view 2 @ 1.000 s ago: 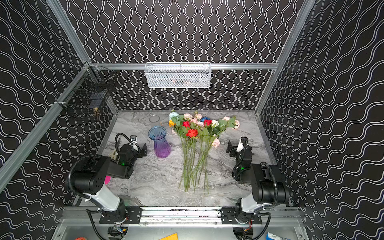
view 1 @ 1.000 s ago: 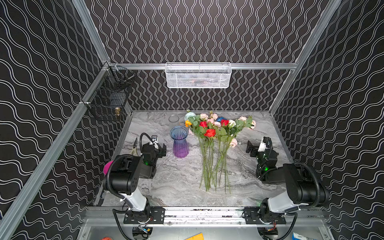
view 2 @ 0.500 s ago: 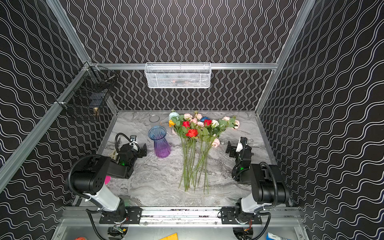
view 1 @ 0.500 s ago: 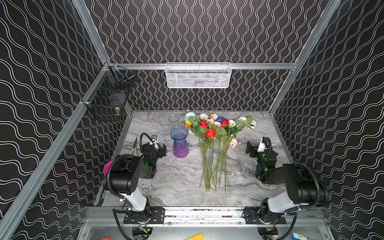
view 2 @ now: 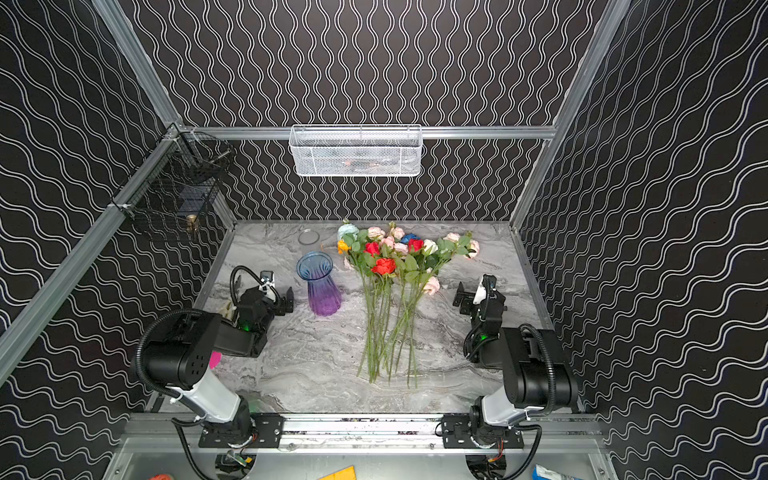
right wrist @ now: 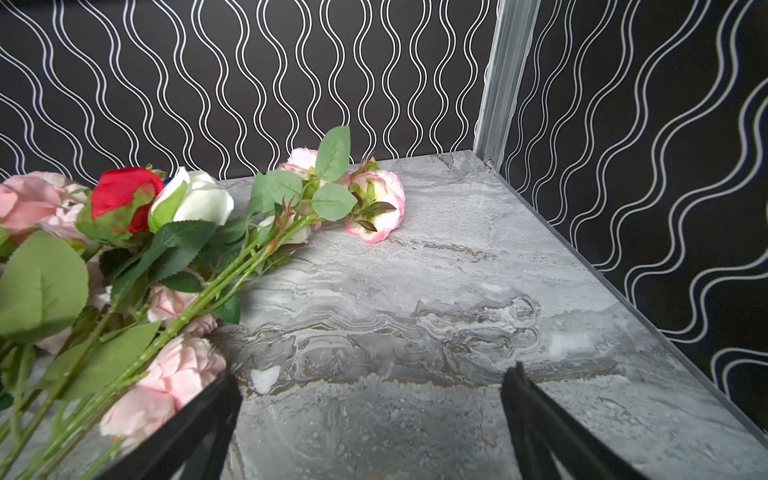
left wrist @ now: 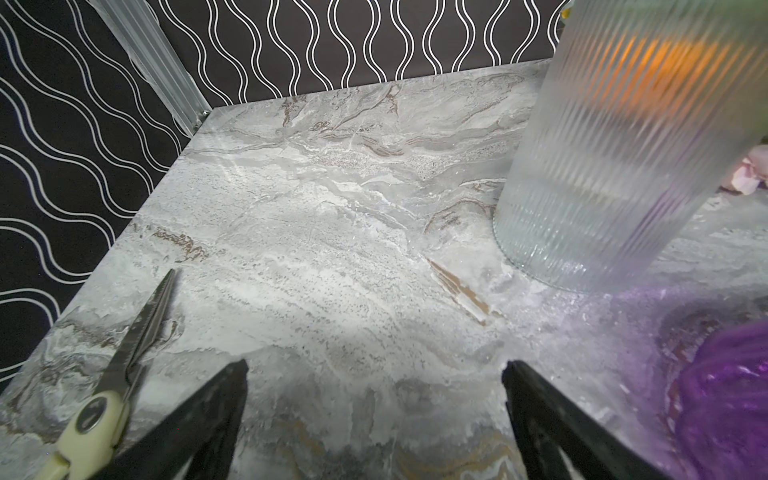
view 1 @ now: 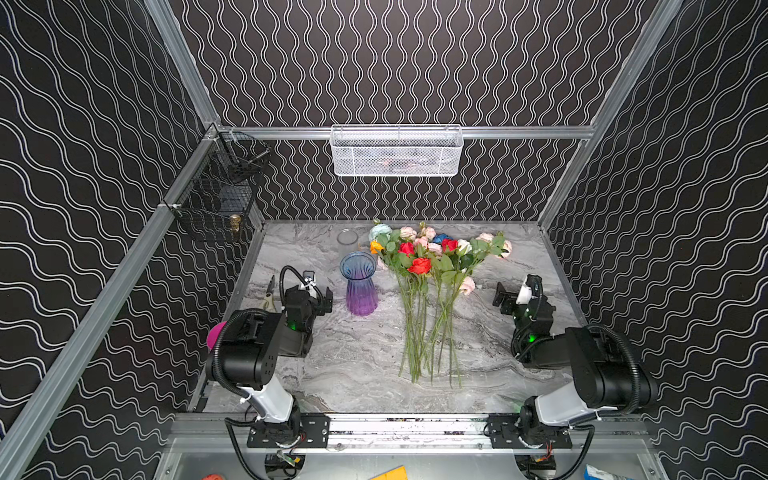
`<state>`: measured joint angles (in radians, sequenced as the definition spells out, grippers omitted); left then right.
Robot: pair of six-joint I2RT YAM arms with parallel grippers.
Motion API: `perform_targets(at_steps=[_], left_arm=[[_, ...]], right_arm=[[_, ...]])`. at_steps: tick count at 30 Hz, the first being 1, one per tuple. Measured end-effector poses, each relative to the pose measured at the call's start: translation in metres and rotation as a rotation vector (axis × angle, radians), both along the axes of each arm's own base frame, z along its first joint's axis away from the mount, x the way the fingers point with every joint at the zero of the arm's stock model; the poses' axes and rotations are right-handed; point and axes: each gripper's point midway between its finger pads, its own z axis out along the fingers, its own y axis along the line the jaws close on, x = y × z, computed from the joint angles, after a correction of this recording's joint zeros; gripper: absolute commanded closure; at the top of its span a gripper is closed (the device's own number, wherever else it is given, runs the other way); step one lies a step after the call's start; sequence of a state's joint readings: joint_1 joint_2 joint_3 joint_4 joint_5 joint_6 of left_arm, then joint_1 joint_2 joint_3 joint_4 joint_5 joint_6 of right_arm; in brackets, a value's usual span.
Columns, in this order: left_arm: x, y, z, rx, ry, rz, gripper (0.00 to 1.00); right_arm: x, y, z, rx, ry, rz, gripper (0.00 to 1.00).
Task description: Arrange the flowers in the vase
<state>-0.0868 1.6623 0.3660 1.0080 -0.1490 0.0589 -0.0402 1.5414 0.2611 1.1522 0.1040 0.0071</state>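
Since a second ago the right gripper (view 1: pixel 501 297) has edged a touch away from the flowers (view 1: pixel 424 291); left gripper (view 1: pixel 324 300), both vases and the stems are unchanged. Flowers all lie flat on the marble table (view 1: pixel 353 365), right of centre in both top views, with the red, pink, white, orange and blue heads fanned toward 12 o'clock and the stem ends bunched toward 6. Blue-to-purple vase (view 1: pixel 359 286) stands upright at 9 o'clock of the bunch, apart from it. Clear ribbed vase (left wrist: pixel 615 166) stands just beyond it, toward 11 o'clock. Left gripper sits at 9 o'clock of the purple vase, near but not touching, jaws wide apart over bare marble, with scissors (left wrist: pixel 124 353) lying beside one finger. Right gripper sits at 3 o'clock of the flowers, jaws wide apart with nothing between them. In the right wrist view a pale pink head lies just beside one finger (right wrist: pixel 199 419).
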Motion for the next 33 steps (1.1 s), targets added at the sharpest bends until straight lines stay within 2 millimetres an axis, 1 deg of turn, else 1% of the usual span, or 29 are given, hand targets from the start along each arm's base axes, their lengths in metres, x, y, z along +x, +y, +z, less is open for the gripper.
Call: perform_targets(at_steps=[5,7,9,10,11,13,16,18,20,22,23,24,25,26,27,29,30,31,33], left_arm=[[-0.003,0.000,0.002,0.001,-0.005,-0.002,0.01],[-0.005,-0.003,0.017,0.009,-0.027,-0.001,0.01],[-0.005,-0.008,0.050,0.013,-0.090,-0.002,0.01],[-0.006,-0.010,0.073,0.012,-0.134,-0.001,0.01],[-0.010,-0.012,0.095,0.012,-0.176,0.002,0.01],[-0.015,-0.017,0.136,0.001,-0.259,-0.002,0.01],[-0.030,-0.020,0.184,-0.029,-0.307,-0.012,0.01],[-0.041,-0.019,0.215,-0.051,-0.335,-0.011,0.01],[-0.054,-0.016,0.247,-0.075,-0.360,-0.008,0.01],[-0.068,-0.017,0.277,-0.120,-0.376,-0.017,0.01],[-0.074,-0.018,0.293,-0.153,-0.381,-0.024,0.01],[-0.080,-0.018,0.306,-0.192,-0.374,-0.025,0.01],[-0.085,-0.018,0.317,-0.230,-0.366,-0.019,0.01],[-0.091,-0.017,0.329,-0.283,-0.352,-0.007,0.01],[-0.098,-0.015,0.338,-0.325,-0.341,0.008,0.01],[-0.109,-0.011,0.345,-0.381,-0.326,0.031,0.01],[-0.115,-0.008,0.341,-0.408,-0.307,0.050,0.01],[-0.120,-0.006,0.336,-0.427,-0.289,0.068,0.01],[-0.124,-0.005,0.324,-0.450,-0.237,0.090,0.01]], right_arm=[[0.000,-0.003,0.001,0.000,-0.001,-0.019,0.01],[-0.001,-0.008,0.005,0.001,-0.006,-0.047,0.01],[0.005,-0.010,0.022,-0.003,-0.026,-0.066,0.01],[0.008,-0.010,0.032,-0.006,-0.039,-0.071,0.01],[0.012,-0.005,0.043,-0.008,-0.052,-0.063,0.01],[0.014,0.010,0.057,-0.019,-0.070,-0.029,0.01],[0.007,0.026,0.074,-0.041,-0.071,-0.012,0.01],[0.006,0.035,0.102,-0.027,-0.099,-0.023,0.01],[0.007,0.048,0.147,0.021,-0.142,-0.012,0.01],[0.008,0.054,0.195,0.115,-0.166,-0.019,0.01],[0.008,0.053,0.216,0.178,-0.165,-0.033,0.01],[0.006,0.051,0.232,0.236,-0.163,-0.051,0.01],[0.004,0.049,0.242,0.297,-0.158,-0.070,0.01],[0.000,0.046,0.245,0.348,-0.146,-0.087,0.05],[-0.004,0.046,0.240,0.388,-0.111,-0.078,0.11],[-0.008,0.051,0.227,0.442,-0.033,-0.056,0.24],[-0.010,0.057,0.226,0.474,0.002,-0.032,0.32],[-0.011,0.066,0.228,0.505,0.024,0.005,0.39],[-0.010,0.094,0.239,0.567,0.057,0.112,0.50]])
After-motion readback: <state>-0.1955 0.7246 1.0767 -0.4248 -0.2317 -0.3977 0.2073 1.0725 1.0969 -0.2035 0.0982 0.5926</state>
